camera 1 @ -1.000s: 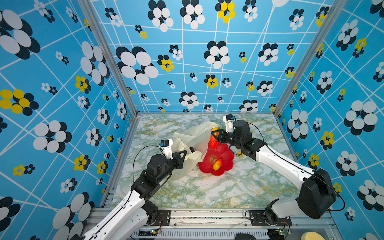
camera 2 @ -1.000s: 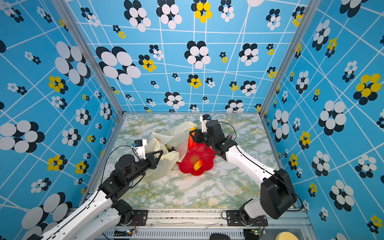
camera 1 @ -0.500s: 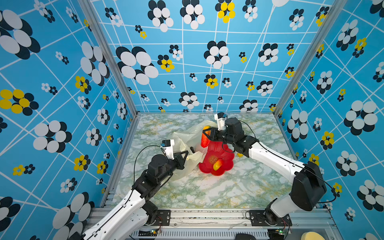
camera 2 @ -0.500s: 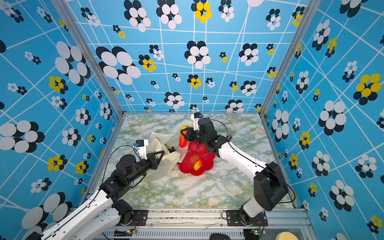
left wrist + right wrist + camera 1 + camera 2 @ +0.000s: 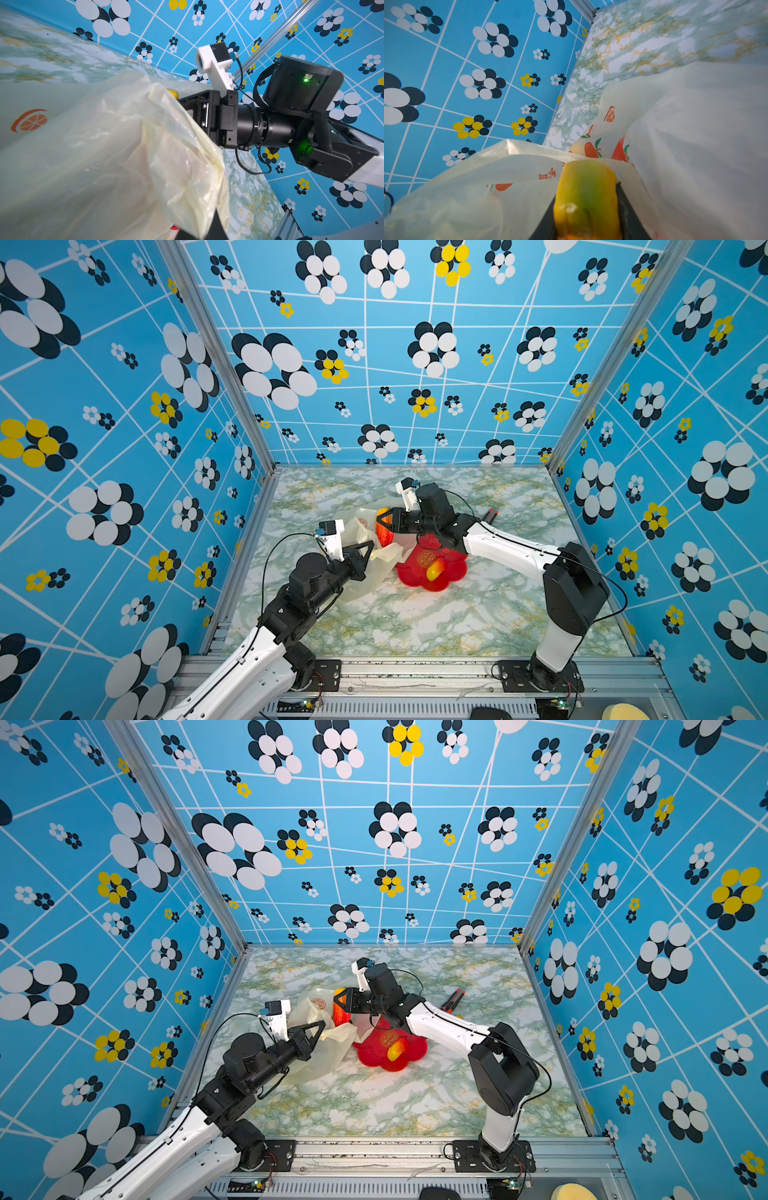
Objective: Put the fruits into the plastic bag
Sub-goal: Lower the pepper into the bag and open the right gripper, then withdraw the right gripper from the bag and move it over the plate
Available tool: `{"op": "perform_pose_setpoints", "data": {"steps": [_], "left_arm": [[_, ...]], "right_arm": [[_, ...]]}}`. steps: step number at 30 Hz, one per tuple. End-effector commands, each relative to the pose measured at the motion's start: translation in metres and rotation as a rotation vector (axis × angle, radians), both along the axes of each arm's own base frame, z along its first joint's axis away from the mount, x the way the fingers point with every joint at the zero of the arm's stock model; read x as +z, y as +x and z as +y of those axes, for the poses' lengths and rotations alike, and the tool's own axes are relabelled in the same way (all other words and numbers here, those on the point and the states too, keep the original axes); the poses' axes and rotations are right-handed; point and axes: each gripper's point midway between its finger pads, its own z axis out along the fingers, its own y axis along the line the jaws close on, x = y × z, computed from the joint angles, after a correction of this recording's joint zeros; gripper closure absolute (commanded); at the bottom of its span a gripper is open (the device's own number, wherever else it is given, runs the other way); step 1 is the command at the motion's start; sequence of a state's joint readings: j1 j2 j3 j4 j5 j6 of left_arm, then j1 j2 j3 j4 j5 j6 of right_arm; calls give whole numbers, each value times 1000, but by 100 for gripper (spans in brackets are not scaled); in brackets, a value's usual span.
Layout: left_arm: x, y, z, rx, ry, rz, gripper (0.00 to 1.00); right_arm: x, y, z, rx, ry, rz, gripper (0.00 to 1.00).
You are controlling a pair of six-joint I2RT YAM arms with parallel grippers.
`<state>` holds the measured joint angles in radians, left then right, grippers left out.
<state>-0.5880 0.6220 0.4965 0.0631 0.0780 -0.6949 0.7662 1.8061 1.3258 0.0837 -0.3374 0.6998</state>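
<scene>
Clamping one fruit (image 5: pixel 386 536): right gripper (image 5: pixel 383 520). Left gripper (image 5: pixel 368 549) pinches one bag (image 5: pixel 374 572). One plated fruit (image 5: pixel 434 570).

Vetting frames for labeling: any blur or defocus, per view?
Right wrist: the yellow-green fruit is soft, too close; the plastic bag beside it smears, the wall pattern is sharp. Left wrist: the bag near the lens is hazy, the arm behind it crisp. Both top views: sharp, evenly lit.
</scene>
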Motion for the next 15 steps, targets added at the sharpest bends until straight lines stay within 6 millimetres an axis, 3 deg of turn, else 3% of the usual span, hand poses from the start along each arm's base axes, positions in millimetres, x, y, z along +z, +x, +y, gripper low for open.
{"op": "perform_pose_setpoints", "data": {"steps": [1,4,14,15], "left_arm": [[-6,-1,6,25,29,-6,100],[-6,-1,6,28,31,-10,100],[-6,0,5,25,34,-6,100],[-6,1,5,24,34,-5,100]], "right_arm": [[16,-4,16,48,53,6,67],[14,-7,23,81,50,29,63],[8,-13,25,106,15,35,35],[8,-13,24,108,10,33,12]]}}
